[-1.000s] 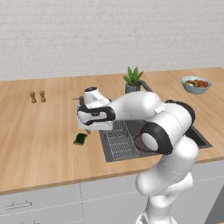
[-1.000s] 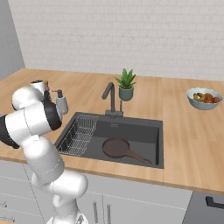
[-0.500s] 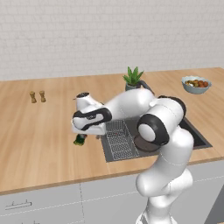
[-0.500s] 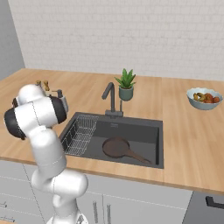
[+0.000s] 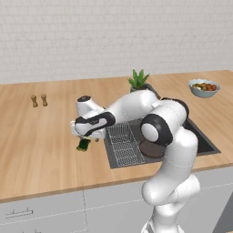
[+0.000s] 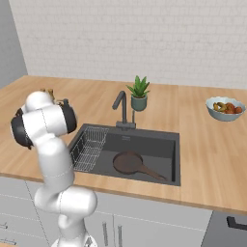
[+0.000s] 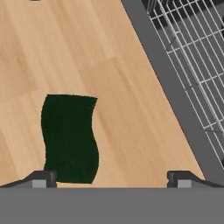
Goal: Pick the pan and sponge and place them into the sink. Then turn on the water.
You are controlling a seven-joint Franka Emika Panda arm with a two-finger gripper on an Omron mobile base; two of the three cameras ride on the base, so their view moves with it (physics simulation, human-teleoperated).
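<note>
While tool gapes, sponge seemingly off-centre

A rendered home kitchen: a wooden countertop over grey cabinet fronts, a recessed sink with faucet, white brick wall, potted plant, fruit bowl, and probably salt and pepper shakers.

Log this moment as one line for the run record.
pan: in sink | sponge: on counter, left of sink rim | gripper: open, above sponge, not gripping | faucet: no water running
</note>
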